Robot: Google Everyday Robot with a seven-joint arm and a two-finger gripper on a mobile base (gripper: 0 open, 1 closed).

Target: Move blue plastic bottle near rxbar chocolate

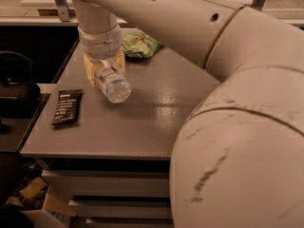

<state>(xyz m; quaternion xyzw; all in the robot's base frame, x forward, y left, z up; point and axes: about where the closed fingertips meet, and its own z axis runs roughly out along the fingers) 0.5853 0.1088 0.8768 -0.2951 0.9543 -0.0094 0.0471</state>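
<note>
The blue plastic bottle [113, 84] is a small clear bottle held lying, its base pointing toward the camera. My gripper [103, 69] is shut on the bottle and holds it just above the grey table [156, 122], left of centre. The rxbar chocolate [67, 107] is a flat black wrapper with white lettering, lying near the table's left edge. The bottle hangs a short way to the right of the bar and slightly behind it. The bottle's cap and label are hidden by the fingers.
A green snack bag [139, 45] lies at the back of the table behind the gripper. My large white arm [237, 103] fills the right side of the view. A dark object [16, 87] sits off the table's left edge. Drawers show below the tabletop.
</note>
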